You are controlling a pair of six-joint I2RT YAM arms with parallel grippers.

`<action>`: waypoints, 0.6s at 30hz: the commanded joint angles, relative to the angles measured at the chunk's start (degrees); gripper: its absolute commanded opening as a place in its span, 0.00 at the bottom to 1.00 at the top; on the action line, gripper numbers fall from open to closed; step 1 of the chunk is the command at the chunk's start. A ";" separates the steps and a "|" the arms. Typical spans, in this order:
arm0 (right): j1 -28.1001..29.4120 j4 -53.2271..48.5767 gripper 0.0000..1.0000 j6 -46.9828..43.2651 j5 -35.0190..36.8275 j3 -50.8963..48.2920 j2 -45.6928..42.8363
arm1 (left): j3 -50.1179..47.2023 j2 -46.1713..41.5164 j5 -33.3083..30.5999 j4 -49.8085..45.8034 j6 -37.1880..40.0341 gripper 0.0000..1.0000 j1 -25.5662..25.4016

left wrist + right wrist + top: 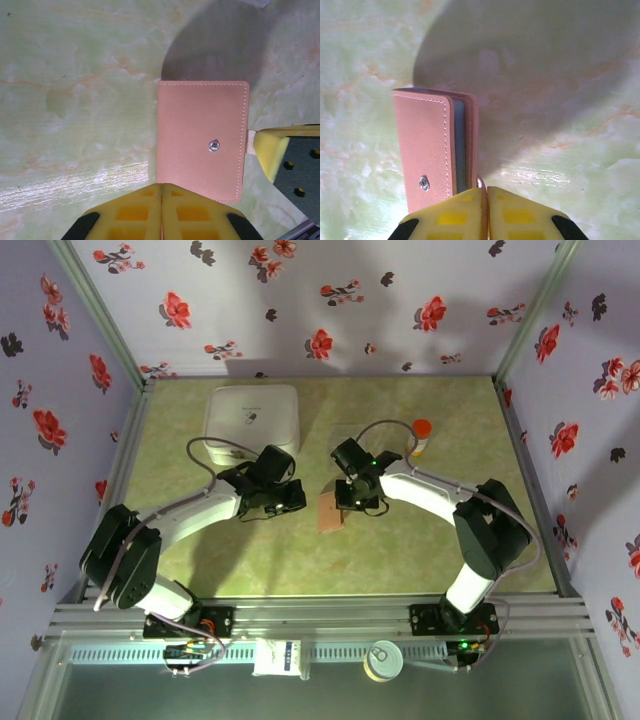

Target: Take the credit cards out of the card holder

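The card holder [329, 511] lies closed on the green table, a pinkish-brown leather wallet [202, 140] with a metal snap. A grey-blue inner layer [459, 145] shows between its covers [422, 150]. The credit cards are hidden inside. My right gripper [486, 192] is shut on a thin leather strap at the holder's open edge; its yellow finger [272, 147] shows at the holder's right side. My left gripper [162, 187] is shut with nothing between its fingers, its tips over the holder's near edge. From above, the left gripper [291, 498] and right gripper [349, 502] flank the holder.
A white square box [252, 418] stands at the back left of the table. A small bottle with an orange cap [421, 435] sits at the back right. Metal frame rails and flowered walls close the table in on three sides.
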 commanded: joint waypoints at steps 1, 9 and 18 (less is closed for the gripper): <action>-0.16 -4.05 0.11 -0.98 2.49 2.68 -2.25 | -1.09 -1.71 -0.92 -0.42 1.43 0.07 -0.03; 1.26 -7.13 0.12 -2.20 2.32 7.59 -1.09 | -1.26 -2.90 -0.74 0.10 2.28 0.07 0.83; 5.86 -9.81 0.12 -3.49 1.23 15.14 3.43 | -3.12 -4.50 -0.26 0.85 2.64 0.07 1.39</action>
